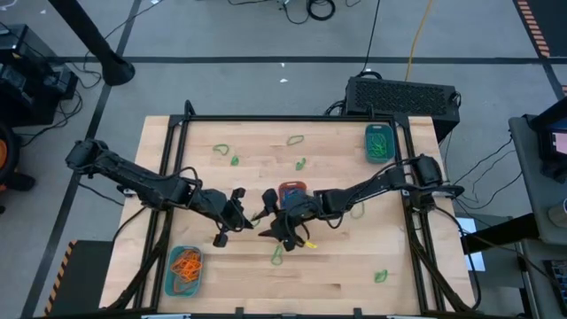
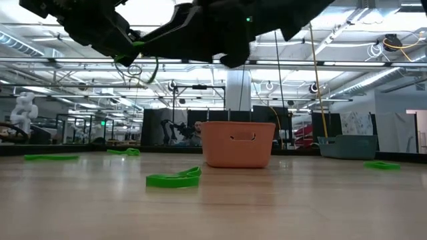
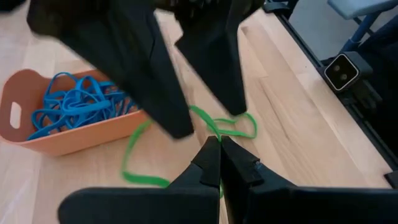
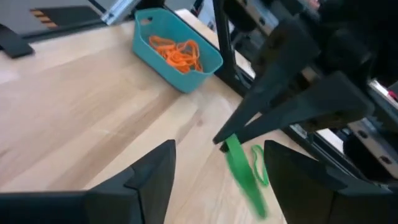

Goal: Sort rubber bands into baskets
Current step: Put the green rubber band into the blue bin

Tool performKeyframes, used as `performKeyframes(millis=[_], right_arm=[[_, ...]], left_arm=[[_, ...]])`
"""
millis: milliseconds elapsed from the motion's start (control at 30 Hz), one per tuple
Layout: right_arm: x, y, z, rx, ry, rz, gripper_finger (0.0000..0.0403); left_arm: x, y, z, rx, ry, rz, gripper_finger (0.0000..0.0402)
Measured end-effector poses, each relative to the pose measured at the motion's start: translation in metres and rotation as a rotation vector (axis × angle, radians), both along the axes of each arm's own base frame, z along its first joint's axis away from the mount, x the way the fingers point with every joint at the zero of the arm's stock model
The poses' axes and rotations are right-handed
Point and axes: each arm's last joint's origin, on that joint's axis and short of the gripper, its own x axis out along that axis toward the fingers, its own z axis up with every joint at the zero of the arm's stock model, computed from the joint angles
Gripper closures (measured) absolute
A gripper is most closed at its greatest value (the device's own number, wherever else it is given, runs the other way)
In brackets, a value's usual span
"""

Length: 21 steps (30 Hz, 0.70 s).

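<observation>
Across the worktop (image 1: pixel 354 266) the sorting looks partly done. At the lower left of the high view a teal basket (image 1: pixel 183 270) holds orange bands (image 1: pixel 186 263); at the upper right a second teal basket (image 1: pixel 380 143) holds green ones; and the orange basket (image 1: pixel 292 190) at the centre holds blue bands (image 3: pixel 74 102), as the left wrist view shows. Loose green bands are left: several near the upper middle (image 1: pixel 296 140), one at the lower middle (image 1: pixel 278 253) and one at the lower right (image 1: pixel 381 276).

Both arms meet just below the orange basket. The left hand (image 3: pixel 217 152) is pinched shut on a green band (image 3: pixel 230 127), which hangs from its fingertips above the wood beside the orange basket. The right hand (image 4: pixel 217 165) faces it with its fingers spread wide and nothing between them; the same green band (image 4: pixel 242 168) dangles just ahead of that gap. My judgement is that the band is passing between hands, bound for the green-filled basket at the upper right.
</observation>
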Motion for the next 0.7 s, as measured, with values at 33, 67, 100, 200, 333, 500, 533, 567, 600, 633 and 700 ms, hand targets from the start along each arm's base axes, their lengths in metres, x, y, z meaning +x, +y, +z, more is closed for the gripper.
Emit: performKeyframes(millis=[33,67,100,200,333,500,533,567,600,633,700], right_arm=[[0.002,0.0,-0.001,-0.004,0.006,-0.01,0.0169],[0.005,0.0,-0.002,-0.009,0.005,-0.023,0.0173],[0.006,0.0,-0.002,-0.017,0.004,-0.04,0.0179],[0.008,-0.001,-0.004,-0.043,0.02,-0.091,0.0208],[0.007,-0.003,-0.009,-0.063,0.067,-0.132,0.0281],[0.006,-0.004,-0.011,-0.074,0.095,-0.141,0.039],[0.006,-0.004,-0.011,-0.073,0.096,-0.141,0.0392],[0.006,-0.004,-0.011,-0.071,0.095,-0.142,0.0391],[0.006,-0.004,-0.011,-0.071,0.095,-0.142,0.0391],[0.006,-0.004,-0.011,-0.071,0.095,-0.142,0.0392],[0.006,-0.004,-0.012,-0.072,0.103,-0.142,0.0399]], left_arm=[[0.0,0.0,0.0,-0.001,0.0,0.0,0.0401],[0.0,0.0,0.0,-0.002,0.0,0.0,0.0401],[0.0,0.0,0.0,-0.002,0.001,0.0,0.0401],[0.0,0.0,0.0,-0.008,0.003,-0.009,0.0401],[0.0,-0.001,0.0,-0.015,0.006,-0.02,0.0401],[0.0,0.0,0.0,-0.004,0.0,0.012,0.0373],[0.0,0.001,0.0,0.0,-0.002,0.029,0.0364],[0.0,0.001,0.0,-0.003,0.0,0.046,0.0356],[0.0,0.001,0.0,-0.001,0.0,0.062,0.0348],[0.001,0.002,0.0,0.007,-0.003,0.074,0.034],[0.001,0.002,0.0,0.018,-0.006,0.09,0.0324]])
